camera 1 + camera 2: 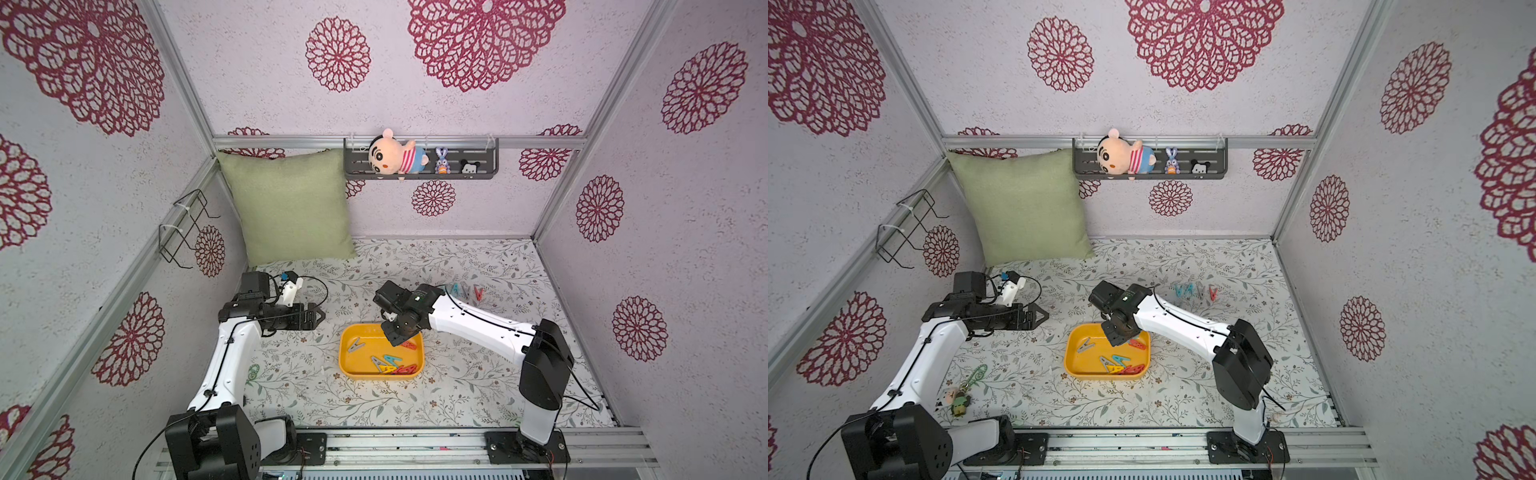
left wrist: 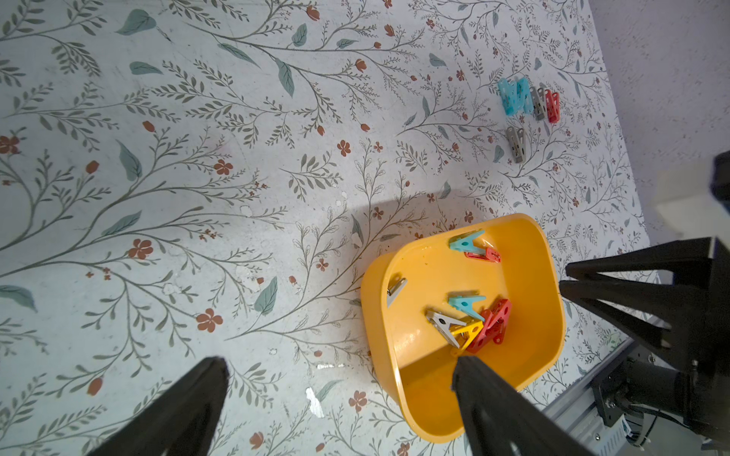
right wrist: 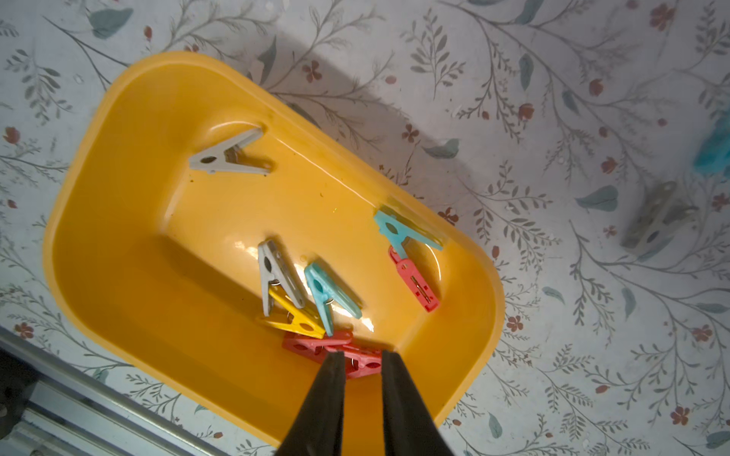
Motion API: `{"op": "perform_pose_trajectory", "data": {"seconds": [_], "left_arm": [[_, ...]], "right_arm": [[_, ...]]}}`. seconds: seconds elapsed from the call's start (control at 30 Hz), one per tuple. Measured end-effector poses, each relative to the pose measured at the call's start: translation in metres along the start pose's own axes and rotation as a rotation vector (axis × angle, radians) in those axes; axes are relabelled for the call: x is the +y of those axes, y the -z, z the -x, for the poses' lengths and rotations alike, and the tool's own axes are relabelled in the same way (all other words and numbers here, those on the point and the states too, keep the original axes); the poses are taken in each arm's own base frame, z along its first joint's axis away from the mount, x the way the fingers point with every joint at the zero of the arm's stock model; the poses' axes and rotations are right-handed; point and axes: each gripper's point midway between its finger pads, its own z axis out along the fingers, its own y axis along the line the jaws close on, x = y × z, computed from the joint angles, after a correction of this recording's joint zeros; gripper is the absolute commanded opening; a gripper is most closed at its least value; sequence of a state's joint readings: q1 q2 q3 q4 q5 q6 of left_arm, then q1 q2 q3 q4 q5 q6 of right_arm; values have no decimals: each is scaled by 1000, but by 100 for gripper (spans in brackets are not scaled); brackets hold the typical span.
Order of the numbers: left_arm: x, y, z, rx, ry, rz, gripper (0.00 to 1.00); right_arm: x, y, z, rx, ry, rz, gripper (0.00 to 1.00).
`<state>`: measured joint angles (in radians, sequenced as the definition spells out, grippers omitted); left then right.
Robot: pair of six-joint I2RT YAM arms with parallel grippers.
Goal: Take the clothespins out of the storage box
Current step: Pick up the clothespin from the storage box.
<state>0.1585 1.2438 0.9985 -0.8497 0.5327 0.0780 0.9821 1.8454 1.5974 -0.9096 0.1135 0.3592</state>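
Box (image 1: pixel 358 364): left half open save one grey pin (image 1: pixel 354 345); right arm (image 1: pixel 457 319) overhangs far-right corner; table (image 1: pixel 291 370) leftward free.

Bright, even light; glare on the storage box (image 3: pixel 138 197) floor, soft shadows, blurred wrist-view edges.

Floral table (image 1: pixel 457 395), storage box (image 1: pixel 345 358), loose clothespins (image 1: pixel 467 291)

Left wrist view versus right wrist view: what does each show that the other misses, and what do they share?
Left wrist only: the left fingers, spread wide, and a red clothespin lying on the table. Right wrist only: the lone grey clothespin in full; the other view half hides it. Both: the yellow box holding clothespins, and the right fingers, slightly apart and empty.
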Motion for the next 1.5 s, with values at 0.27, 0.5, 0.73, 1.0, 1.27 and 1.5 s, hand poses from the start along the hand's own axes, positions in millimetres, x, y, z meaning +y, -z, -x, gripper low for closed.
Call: {"op": "perform_pose_trajectory", "data": {"seconds": [0.27, 0.5, 0.73, 1.0, 1.27, 1.5], "left_arm": [[0, 0, 0, 0, 1, 0, 97], [0, 0, 0, -1, 1, 1, 98], [3, 0, 0, 1, 2, 17, 97], [9, 2, 0, -2, 13, 35, 97], [13, 3, 0, -5, 27, 57, 97], [20, 8, 5, -31, 27, 107, 97]], "right_arm": [[6, -31, -17, 61, 39, -42, 23], [19, -44, -24, 65, 73, -23, 23], [57, -37, 1, -29, 115, 72, 26], [83, -50, 30, -71, -102, 123, 26], [83, -60, 20, -51, -486, 143, 27], [89, -65, 13, -11, -812, 167, 25]]}}
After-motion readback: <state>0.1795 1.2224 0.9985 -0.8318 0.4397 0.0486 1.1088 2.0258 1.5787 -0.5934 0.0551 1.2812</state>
